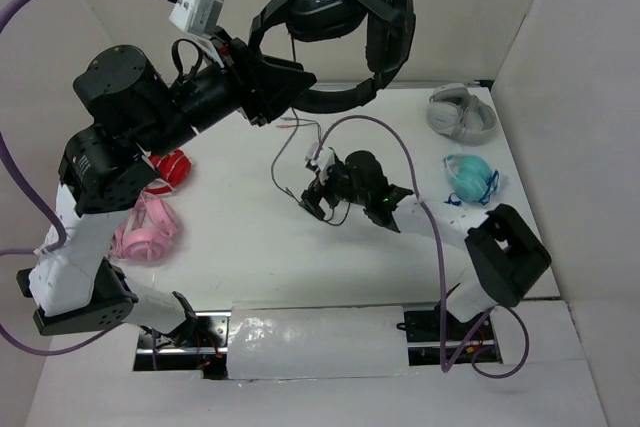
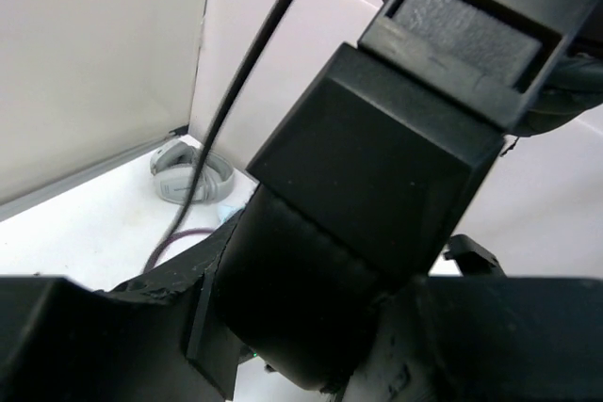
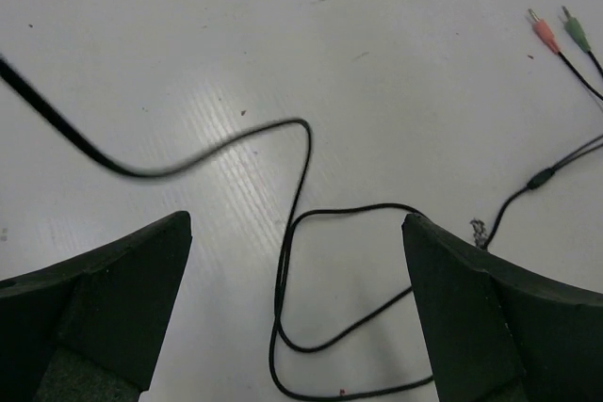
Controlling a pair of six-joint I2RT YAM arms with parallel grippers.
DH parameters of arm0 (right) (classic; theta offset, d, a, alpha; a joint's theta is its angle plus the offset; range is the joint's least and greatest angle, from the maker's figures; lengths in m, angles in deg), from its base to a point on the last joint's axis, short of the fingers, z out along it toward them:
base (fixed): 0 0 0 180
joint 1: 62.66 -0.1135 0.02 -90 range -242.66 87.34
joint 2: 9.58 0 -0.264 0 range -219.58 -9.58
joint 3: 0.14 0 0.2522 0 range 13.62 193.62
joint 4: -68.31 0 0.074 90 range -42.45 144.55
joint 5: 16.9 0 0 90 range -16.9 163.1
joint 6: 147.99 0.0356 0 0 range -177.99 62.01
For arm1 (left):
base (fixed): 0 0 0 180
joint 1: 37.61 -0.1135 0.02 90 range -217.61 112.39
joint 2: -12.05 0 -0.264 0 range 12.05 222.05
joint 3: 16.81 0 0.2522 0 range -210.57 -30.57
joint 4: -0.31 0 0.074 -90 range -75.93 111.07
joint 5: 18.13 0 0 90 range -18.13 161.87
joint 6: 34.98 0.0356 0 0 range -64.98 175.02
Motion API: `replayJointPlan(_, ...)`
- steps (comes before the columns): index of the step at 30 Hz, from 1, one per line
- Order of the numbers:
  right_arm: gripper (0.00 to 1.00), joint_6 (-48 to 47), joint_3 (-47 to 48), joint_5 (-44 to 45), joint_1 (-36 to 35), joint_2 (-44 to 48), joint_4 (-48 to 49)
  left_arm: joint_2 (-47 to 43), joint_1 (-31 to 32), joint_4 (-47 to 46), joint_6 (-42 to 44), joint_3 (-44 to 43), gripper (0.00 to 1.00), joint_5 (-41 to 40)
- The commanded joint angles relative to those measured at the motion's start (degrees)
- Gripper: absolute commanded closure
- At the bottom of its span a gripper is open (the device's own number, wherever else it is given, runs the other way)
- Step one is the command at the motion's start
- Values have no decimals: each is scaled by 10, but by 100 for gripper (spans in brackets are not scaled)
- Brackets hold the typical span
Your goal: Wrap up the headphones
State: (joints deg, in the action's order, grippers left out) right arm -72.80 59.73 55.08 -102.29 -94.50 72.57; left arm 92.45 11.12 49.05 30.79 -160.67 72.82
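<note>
Table (image 1: 250, 267): headphones (image 1: 335, 7) in L tool (image 1: 295, 87), cable (image 3: 303, 152) under R tool (image 3: 297, 223).

Grey-white hdphones (image 1: 462, 112), teal pair (image 1: 468, 177) at rt — pink pair (image 1: 148, 230), red pair (image 1: 172, 165) left.

We find no legible text, brand, number or sign in any view. Small pale mark on headband top of headphones (image 1: 325, 9), top view: too small for us to read. Wrist views: no lettering we can make out.
</note>
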Motion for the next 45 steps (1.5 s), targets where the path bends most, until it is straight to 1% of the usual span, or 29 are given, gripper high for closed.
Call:
replayJointPlan(1,0,-58,49,-14,-21,-37,57,-20,22,-76,25,-13,100,-38)
replayJointPlan(5,0,-57,88,-6,-24,-88,61,-22,59,-90,49,-11,100,-74)
replayJointPlan(7,0,-49,106,-2,-22,-118,91,-24,76,-96,60,-7,100,-91)
replayJointPlan(11,1,-23,161,-25,-23,-187,101,-31,99,-122,80,-2,100,-116)
replayJointPlan(14,4,-2,177,-11,-25,-212,141,-34,112,-125,86,-2,100,-121)
replayJointPlan(17,8,13,197,-26,-25,-222,156,-38,118,-111,76,-1,100,-129)
replayJointPlan(19,19,13,229,-32,-26,-232,121,-42,121,-116,78,8,100,-136)
replayJointPlan(21,38,23,235,-33,-25,-236,114,-50,124,-127,85,18,100,-147)
replayJointPlan(22,66,28,252,-39,-23,-241,84,-53,123,-127,88,20,100,-153)
replayJointPlan(24,92,30,281,-85,-16,-243,21,-58,124,-139,101,33,100,-191)
replayJointPlan(25,100,29,296,-101,-9,-238,-42,-65,124,-153,109,45,100,-212)
replayJointPlan(26,100,43,289,-115,-7,-231,-54,-70,124,-172,133,76,100,-233)
replayJointPlan(27,100,50,275,-119,-6,-217,-59,-74,124,-218,148,92,100,-255)
replayJointPlan(29,100,86,189,-103,-4,-165,-32,-79,123,-261,193,125,100,-327)
replayJointPlan(30,100,108,121,-73,-6,-122,-1,-71,112,-272,195,127,100,-361)
replayJointPlan(31,100,167,88,-64,-5,-99,12,-67,97,-276,201,132,100,-362)
replayJointPlan(32,100,190,53,-42,-5,-56,32,-60,66,-261,179,124,100,-359)
replayJointPlan(33,100,239,-6,-22,-12,-33,34,-40,47,-211,167,115,100,-337)
replayJointPlan(34,100,253,-33,-3,-19,-9,33,-25,8,-180,132,81,100,-325)
replayJointPlan(35,100,273,-59,32,-31,12,29,-11,-12,-151,118,61,100,-314)
replayJointPlan(36,100,294,-98,108,-40,58,5,18,-34,-125,105,47,100,-301)
replayJointPlan(37,100,357,-129,166,-53,99,-23,42,-77,-60,71,10,100,-246)
replayJointPlan(38,100,357,-144,166,-59,120,-40,42,-95,-59,71,10,100,-246)
replayJointPlan(39,100,389,-153,194,-60,139,-60,61,-115,-38,55,3,100,-229)
replayJointPlan(40,100,402,-163,240,-60,157,-78,65,-161,-5,32,-2,100,-169)
replayJointPlan(41,100,432,-176,292,-60,190,-118,71,-218,31,-11,-3,100,-78)
replayJointPlan(42,100,439,-180,293,-54,203,-136,71,-218,32,-12,-3,100,-77)
replayJointPlan(43,100,444,-182,325,-48,214,-148,68,-281,43,-39,16,100,32)
replayJointPlan(45,100,470,-177,350,-17,235,-198,53,-331,41,-66,46,100,123)
